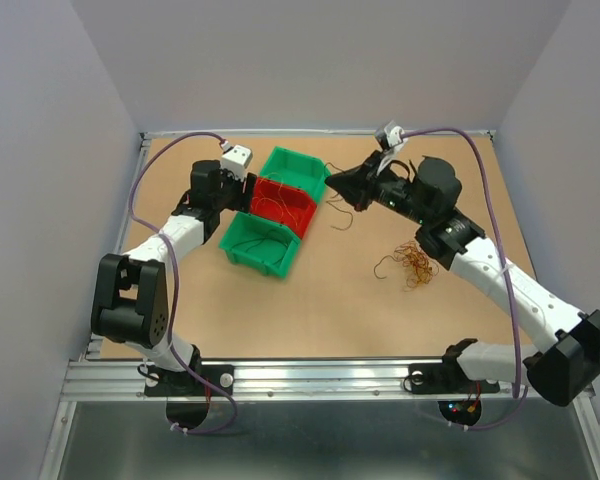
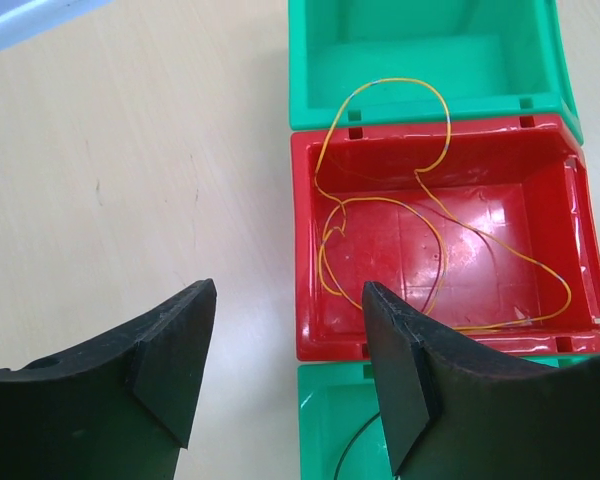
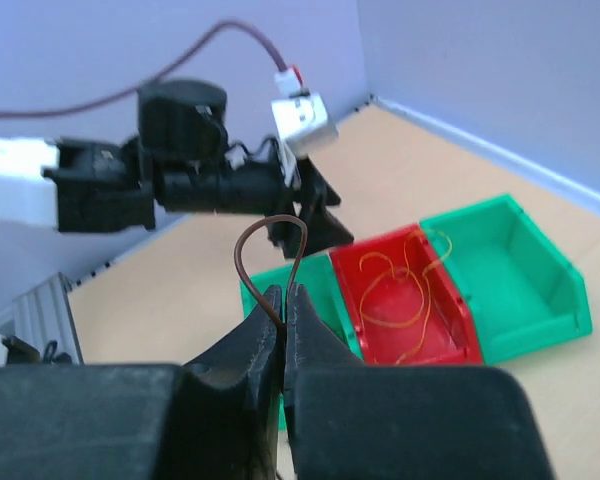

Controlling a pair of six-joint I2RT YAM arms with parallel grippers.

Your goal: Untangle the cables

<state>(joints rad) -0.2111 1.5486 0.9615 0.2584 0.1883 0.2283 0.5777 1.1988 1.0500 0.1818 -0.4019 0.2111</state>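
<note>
A small curly tangle of orange and brown cables [image 1: 412, 262] lies on the table, right of centre. My right gripper [image 3: 284, 298] is shut on a thin brown cable [image 3: 248, 250] that loops up above its fingertips. From above, that gripper [image 1: 335, 183] sits beside the bins, with a dark strand [image 1: 340, 213] trailing below it. Thin yellow cables [image 2: 380, 205] lie loose in the red bin [image 2: 310, 190]. My left gripper [image 2: 285, 370] stands open over the near rim of that bin, holding nothing. A black strand [image 2: 352, 440] lies in the green bin below.
Three bins stand in a diagonal row: a far green bin [image 1: 313, 172], the red bin [image 1: 302, 216] and a near green bin [image 1: 238, 249]. The left arm [image 3: 180, 180] faces the right wrist camera across the bins. Walls close the table on three sides.
</note>
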